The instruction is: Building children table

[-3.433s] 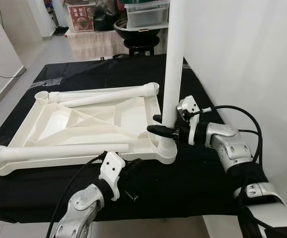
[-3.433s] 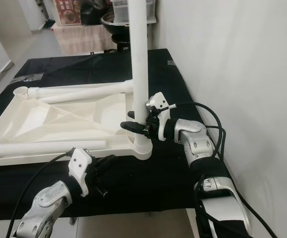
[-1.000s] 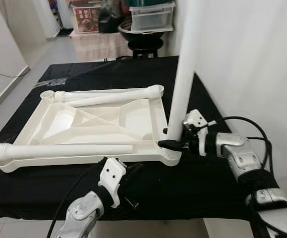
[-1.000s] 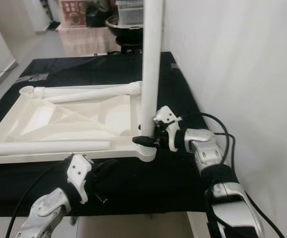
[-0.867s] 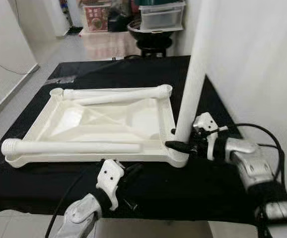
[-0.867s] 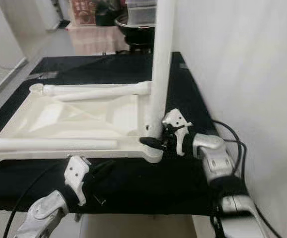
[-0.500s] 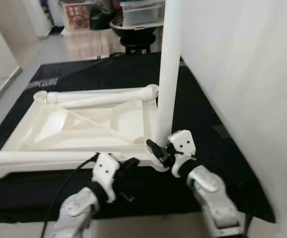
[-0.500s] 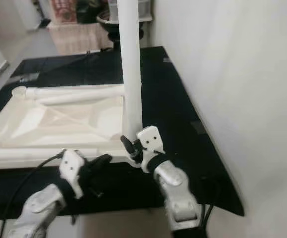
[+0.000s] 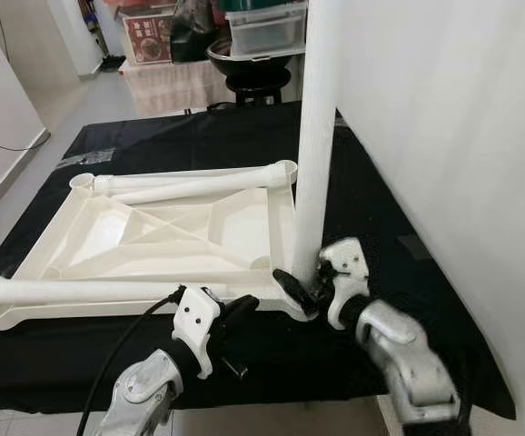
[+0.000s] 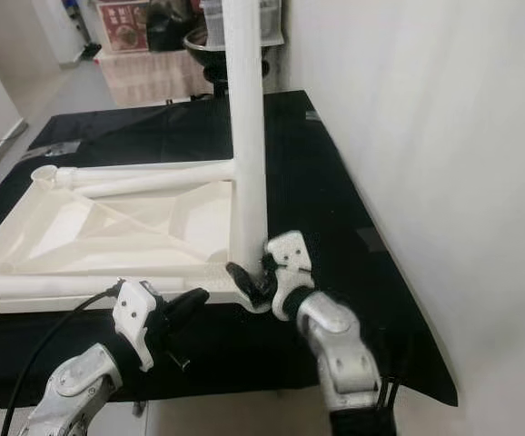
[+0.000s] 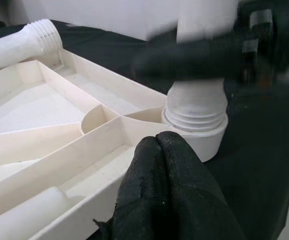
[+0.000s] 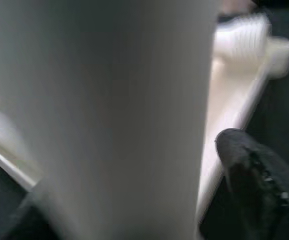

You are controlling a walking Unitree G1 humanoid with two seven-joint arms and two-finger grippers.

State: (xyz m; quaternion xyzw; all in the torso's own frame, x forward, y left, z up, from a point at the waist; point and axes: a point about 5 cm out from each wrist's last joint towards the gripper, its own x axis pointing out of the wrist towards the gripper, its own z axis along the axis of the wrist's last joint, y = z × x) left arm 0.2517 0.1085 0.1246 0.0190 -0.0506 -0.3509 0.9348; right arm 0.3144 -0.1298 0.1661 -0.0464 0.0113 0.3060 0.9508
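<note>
Left eye view: right hand (image 9: pixel 301 286) open around upright table leg (image 9: pixel 315 145) base.

You have a black-covered table (image 9: pixel 371 218) against a white wall (image 9: pixel 444 127) on the right. Far off, grey floor (image 9: pixel 72 100), a stool (image 9: pixel 258 86), stacked plastic bins (image 9: pixel 262 27).

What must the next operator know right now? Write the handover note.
Right gripper: open around the base of the upright leg, which stands in the near right corner socket of the upside-down tabletop.
Left gripper: shut, empty, at the tabletop's near edge.
Done: one leg standing.
Left: three loose legs lie on the tabletop, two at the far edge, one at the near edge.
</note>
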